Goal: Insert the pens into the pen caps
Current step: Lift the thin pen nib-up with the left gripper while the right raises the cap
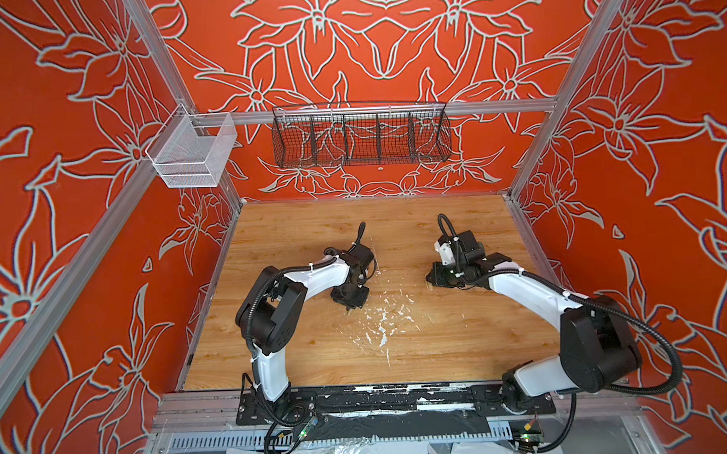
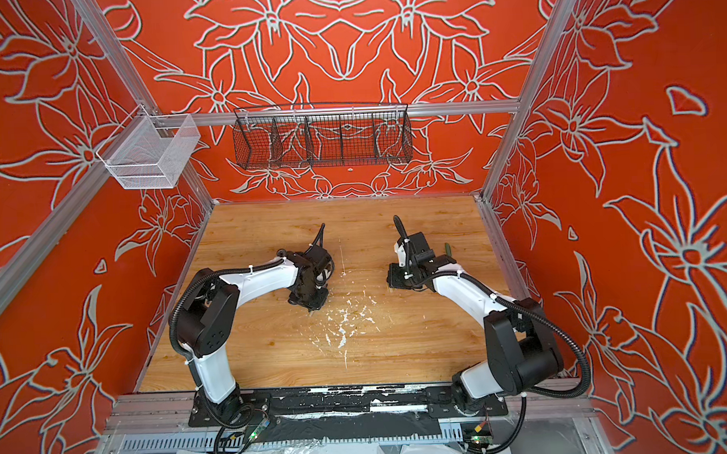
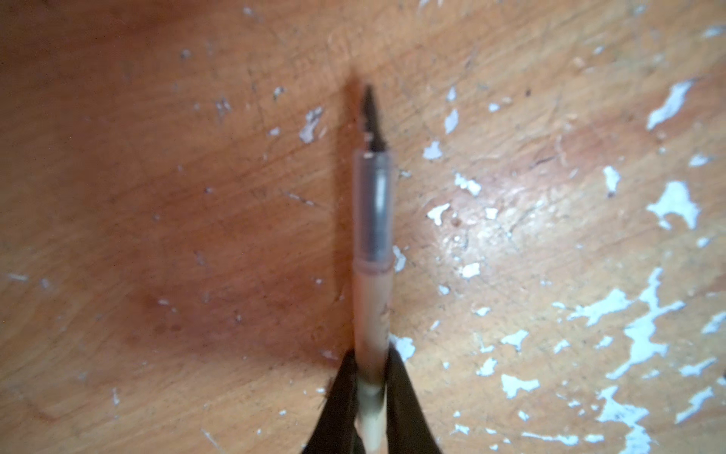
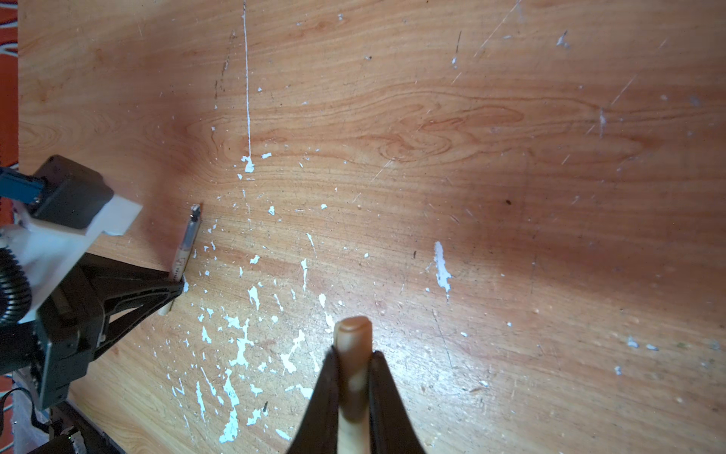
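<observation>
The table (image 1: 399, 360) is lying open along its far edge and across the near middle, where only flat white paint flecks (image 1: 383, 338) are marking the wood. At the centre a bare gap is separating the left gripper (image 1: 349, 306), with the tan pen (image 3: 372, 298) jutting past its jaws, from the right gripper (image 1: 430, 279), with the tan cap (image 4: 353, 334) poking forward. A black wire basket (image 1: 360, 136) and a white mesh basket (image 1: 193, 151) are hanging above the far edge and far left corner.

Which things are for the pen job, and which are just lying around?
For the job: tan pen in the left gripper; tan cap in the right gripper.
Just there: white mesh basket; black wire basket; white paint flecks on the table.
</observation>
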`<state>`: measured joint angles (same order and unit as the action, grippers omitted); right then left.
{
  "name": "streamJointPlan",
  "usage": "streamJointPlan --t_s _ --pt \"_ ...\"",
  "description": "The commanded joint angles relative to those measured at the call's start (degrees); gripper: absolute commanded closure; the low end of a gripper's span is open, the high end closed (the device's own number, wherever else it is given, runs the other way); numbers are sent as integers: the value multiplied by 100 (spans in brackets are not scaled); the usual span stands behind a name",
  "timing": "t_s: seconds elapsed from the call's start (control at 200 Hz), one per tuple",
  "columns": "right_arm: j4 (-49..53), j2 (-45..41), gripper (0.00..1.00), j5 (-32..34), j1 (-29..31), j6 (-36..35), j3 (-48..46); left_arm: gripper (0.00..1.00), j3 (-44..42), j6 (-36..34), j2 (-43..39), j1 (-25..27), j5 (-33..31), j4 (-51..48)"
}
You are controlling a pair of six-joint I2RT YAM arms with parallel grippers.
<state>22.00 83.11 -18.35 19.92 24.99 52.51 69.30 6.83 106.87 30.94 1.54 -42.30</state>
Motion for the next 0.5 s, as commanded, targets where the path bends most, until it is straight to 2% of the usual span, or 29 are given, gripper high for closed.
streamJointPlan --t_s 0.0,0.16,0.26,0.495 --pt "13 -101 95 88 -23 93 -44 88 -140 -41 -38 -35 -7 108" --pt "-213 -254 96 86 -24 194 -143 92 -231 -59 -217 -29 57 152" --pt "-353 -319 97 62 -28 238 -179 100 -250 -68 -326 -26 66 174" --pt "-700 -639 97 -64 -23 284 -238 100 -47 -103 -757 200 183 265"
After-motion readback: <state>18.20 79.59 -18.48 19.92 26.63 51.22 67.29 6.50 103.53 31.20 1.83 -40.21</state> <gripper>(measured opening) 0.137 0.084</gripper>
